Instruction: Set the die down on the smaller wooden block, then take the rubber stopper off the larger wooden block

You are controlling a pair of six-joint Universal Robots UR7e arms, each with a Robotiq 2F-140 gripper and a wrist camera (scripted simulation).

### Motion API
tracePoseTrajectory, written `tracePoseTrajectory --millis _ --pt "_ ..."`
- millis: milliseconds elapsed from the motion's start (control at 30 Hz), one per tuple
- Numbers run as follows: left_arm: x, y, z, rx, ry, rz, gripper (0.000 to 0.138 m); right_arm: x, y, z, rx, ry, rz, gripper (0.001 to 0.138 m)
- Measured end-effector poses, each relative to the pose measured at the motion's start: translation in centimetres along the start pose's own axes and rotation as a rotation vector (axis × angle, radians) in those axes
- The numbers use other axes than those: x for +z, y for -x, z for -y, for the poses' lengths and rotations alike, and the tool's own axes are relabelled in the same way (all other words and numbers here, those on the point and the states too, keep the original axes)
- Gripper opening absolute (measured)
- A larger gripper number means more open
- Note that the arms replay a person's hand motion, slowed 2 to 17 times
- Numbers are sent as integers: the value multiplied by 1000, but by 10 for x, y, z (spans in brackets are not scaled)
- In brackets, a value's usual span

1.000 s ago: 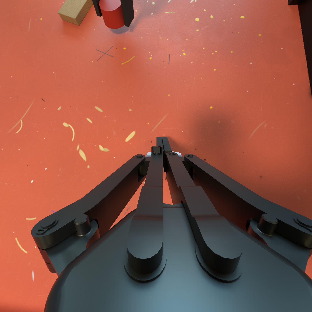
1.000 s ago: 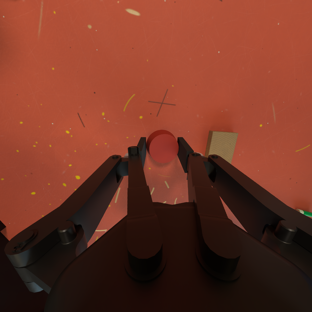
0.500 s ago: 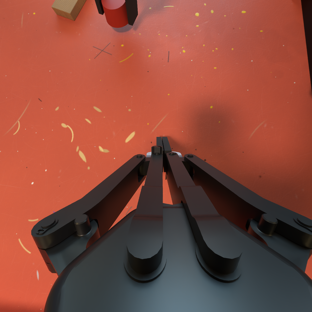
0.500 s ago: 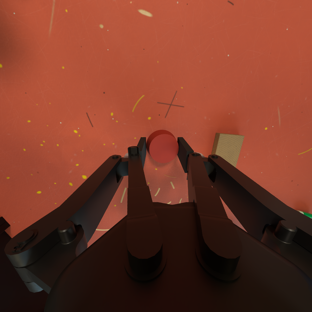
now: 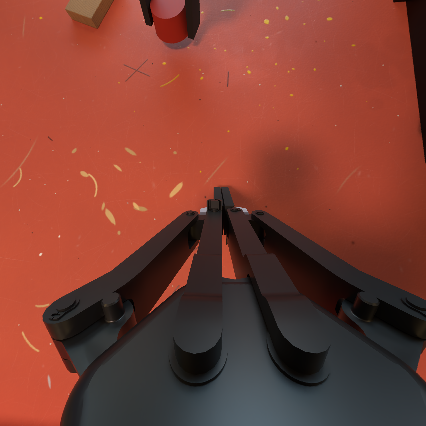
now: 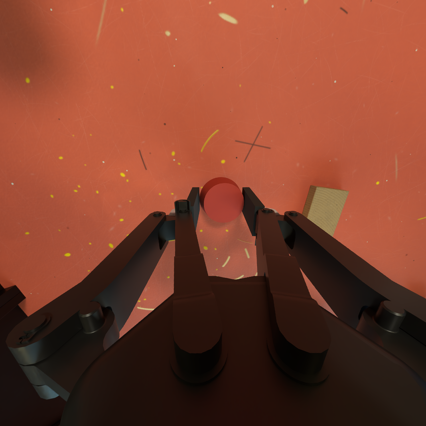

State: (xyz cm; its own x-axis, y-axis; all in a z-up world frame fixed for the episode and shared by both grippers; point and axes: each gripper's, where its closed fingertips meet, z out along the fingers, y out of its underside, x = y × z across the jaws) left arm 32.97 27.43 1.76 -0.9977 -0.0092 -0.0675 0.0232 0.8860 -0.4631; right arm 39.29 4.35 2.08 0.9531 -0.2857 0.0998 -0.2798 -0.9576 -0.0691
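Observation:
My right gripper is shut on the red rubber stopper, a short cylinder held just above the orange table. The left wrist view shows the stopper at the top between the right gripper's fingers, with a small shadow under it. A light wooden block lies on the table just right of the stopper; it also shows in the left wrist view, at the top left. My left gripper is shut and empty, low over bare table. The die and a second block are not in view.
The orange table is speckled with yellow flecks and has a thin drawn cross near the stopper. A dark upright part stands at the right edge of the left wrist view. A dark object sits at the right wrist view's lower left.
My right gripper has carried the stopper sideways away from the wooden block. My left gripper stays shut and has hardly moved.

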Motion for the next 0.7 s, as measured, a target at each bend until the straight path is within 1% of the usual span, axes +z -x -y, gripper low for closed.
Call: tracePoseTrajectory --millis 233,500,700 --pt "0 -2 1 -3 -9 -17 1 0 -4 1 23 -14 2 49" --pt "0 -2 1 -9 -22 -23 1 2 -24 1 80 -42 -15 49" --pt "0 -1 1 -24 -40 -31 1 3 -33 -1 110 -54 -16 49"
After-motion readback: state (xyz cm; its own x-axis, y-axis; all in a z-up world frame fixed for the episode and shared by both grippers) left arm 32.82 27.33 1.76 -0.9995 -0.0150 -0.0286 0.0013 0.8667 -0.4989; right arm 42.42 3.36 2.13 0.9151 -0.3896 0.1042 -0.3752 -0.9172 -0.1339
